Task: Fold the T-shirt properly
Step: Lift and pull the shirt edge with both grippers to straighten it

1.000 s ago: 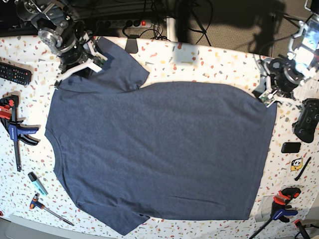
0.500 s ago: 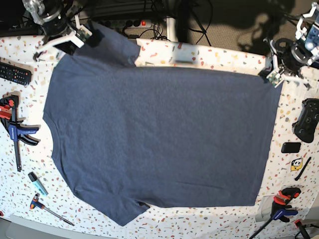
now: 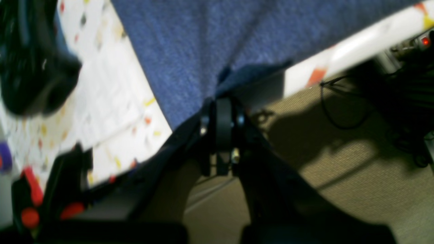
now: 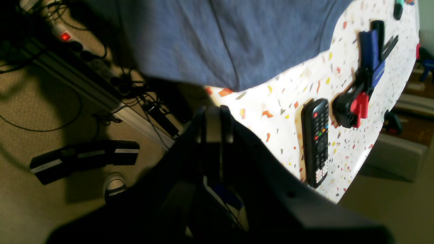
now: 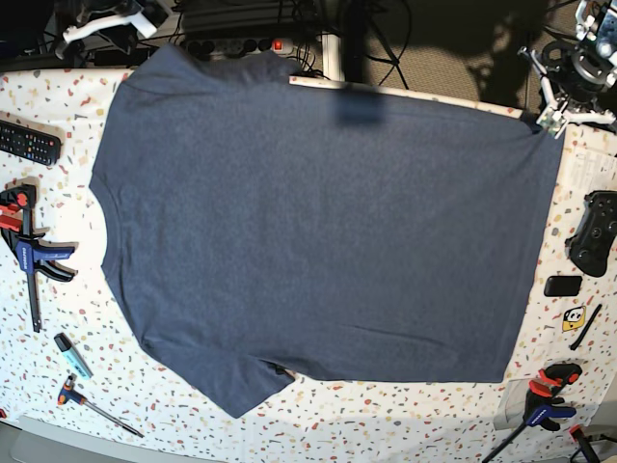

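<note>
Found T-shirt (image 5: 318, 222) spread over most of the table (image 5: 58, 376), longer side running across the base view, apparent hem toward the left gripper (image 3: 218, 101), sleeves toward the right gripper (image 4: 214, 110). Observed upper edge lying along the table's edge, slightly rumpled near the upper sleeve (image 5: 207, 77). Noted left gripper closed on the upper hem-side corner, fabric pinched at the tips. Noted right gripper closed and empty, apart from the fabric, just beyond the table edge and past the upper sleeve. Judged right gripper nearer to that sleeve, left nearer to the hem. To regrasp at the sleeve, expected to need opening the right and returning toward the base view's lower right. Judged body fold outstanding.
</note>
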Tool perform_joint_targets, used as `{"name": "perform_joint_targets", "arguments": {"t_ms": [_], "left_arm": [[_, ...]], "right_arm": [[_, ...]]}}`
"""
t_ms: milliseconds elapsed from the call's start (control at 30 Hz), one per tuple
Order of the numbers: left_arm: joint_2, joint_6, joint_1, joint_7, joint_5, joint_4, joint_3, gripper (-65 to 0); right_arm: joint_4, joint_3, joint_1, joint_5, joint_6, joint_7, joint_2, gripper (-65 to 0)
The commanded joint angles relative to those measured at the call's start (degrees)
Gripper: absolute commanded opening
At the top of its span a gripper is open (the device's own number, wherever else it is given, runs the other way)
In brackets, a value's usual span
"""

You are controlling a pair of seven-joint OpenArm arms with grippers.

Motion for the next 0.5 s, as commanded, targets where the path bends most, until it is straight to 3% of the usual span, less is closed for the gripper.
{"name": "perform_joint_targets", "arguments": {"t_ms": [0, 133, 333, 467], "left_arm": [[-0.76, 0.11, 0.98, -1.49, 0.02, 1.44, -1.86, -65.0], [-0.02, -4.72, 2.73, -3.87, 0.0, 3.48, -4.66, -65.0], [1.05, -5.14, 2.56, -3.89, 0.02, 4.35, -4.96, -65.0], [1.05, -5.25, 2.54, -3.89, 0.02, 4.35, -4.96, -65.0]], "right_arm": [[0.98, 0.35, -0.48, -1.25, -2.12, 0.7, 0.2, -65.0], [1.97, 0.35, -0.44, -1.22, -2.34, 0.7, 0.09, -65.0], [3.26, 0.35, -0.44, -2.58, -2.08, 0.46, 0.09, -65.0], [3.26, 0.35, -0.46, -2.56, -0.81, 0.68, 0.11, -35.5]]}}
